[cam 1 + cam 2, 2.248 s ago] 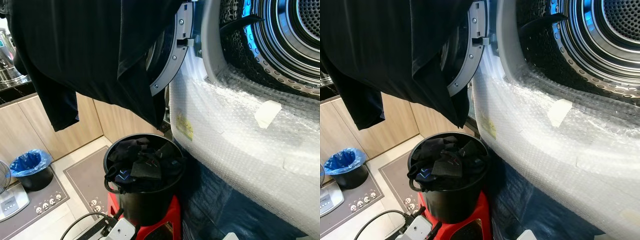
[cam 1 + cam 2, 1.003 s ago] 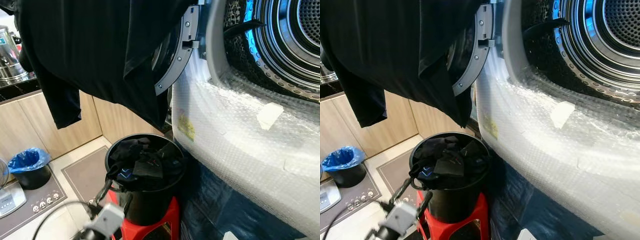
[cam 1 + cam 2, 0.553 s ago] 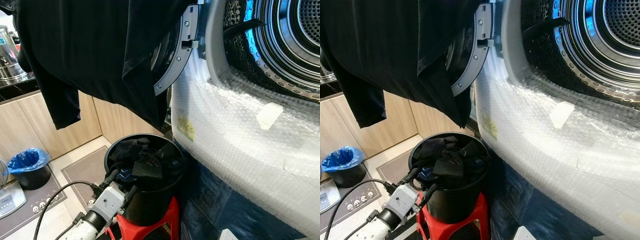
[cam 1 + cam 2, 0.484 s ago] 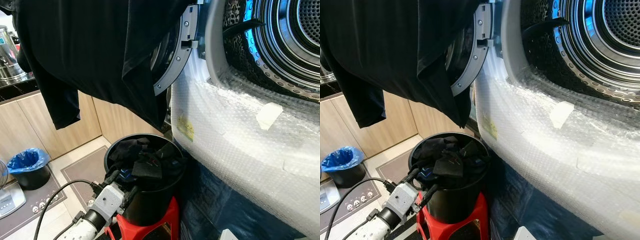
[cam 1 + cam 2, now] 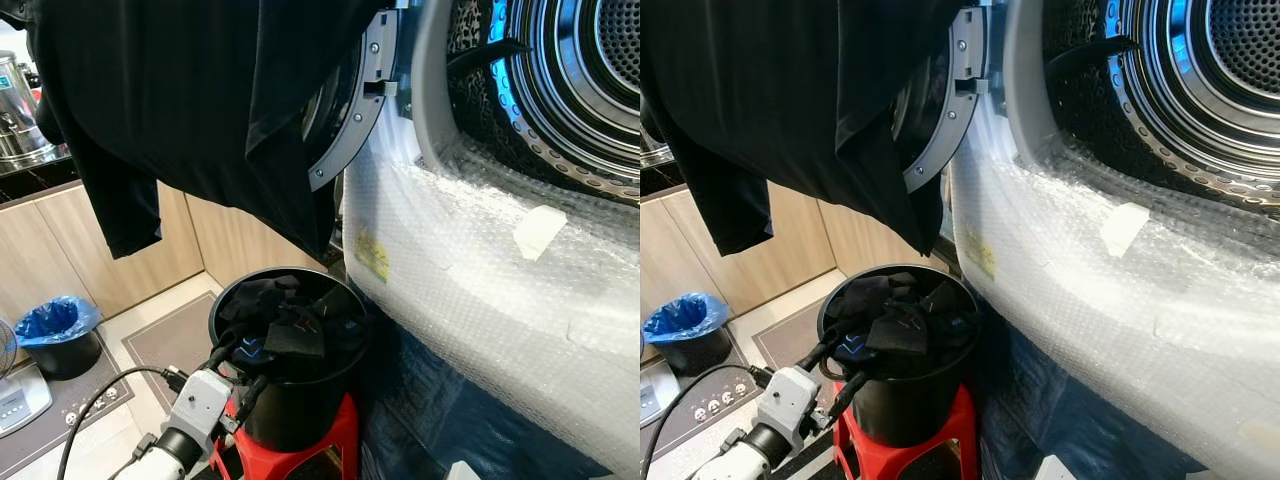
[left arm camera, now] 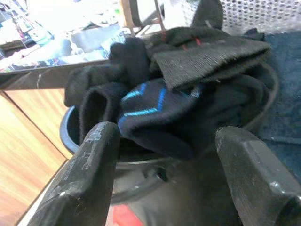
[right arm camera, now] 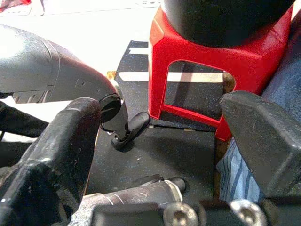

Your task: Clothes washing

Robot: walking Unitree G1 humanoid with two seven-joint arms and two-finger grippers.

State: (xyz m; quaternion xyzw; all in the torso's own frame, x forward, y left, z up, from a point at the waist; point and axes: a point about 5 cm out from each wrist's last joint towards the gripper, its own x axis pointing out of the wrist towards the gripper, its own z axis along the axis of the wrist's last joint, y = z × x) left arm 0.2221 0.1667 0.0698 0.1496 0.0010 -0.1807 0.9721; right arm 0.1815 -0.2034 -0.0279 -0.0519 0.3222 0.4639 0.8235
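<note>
Reaching for the laundry: the left gripper [image 6: 164,155] is held with fingers spread, empty, just short of the near-left rim of the black bucket [image 5: 300,410]. The bucket sits on a red stool [image 5: 335,440], near and left of the open washer drum [image 5: 560,90], with dark clothes [image 5: 285,325] heaped to its rim. The blue-striped piece should be straddled, pinched deep, then lifted straight up so the bucket isn't tipped. The right gripper [image 7: 160,136] is held low beside the stool, fingers apart, empty.

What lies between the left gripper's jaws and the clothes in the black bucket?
Only the black bucket's near rim; the left gripper, jaws open, faces the clothes in the left wrist view.
</note>
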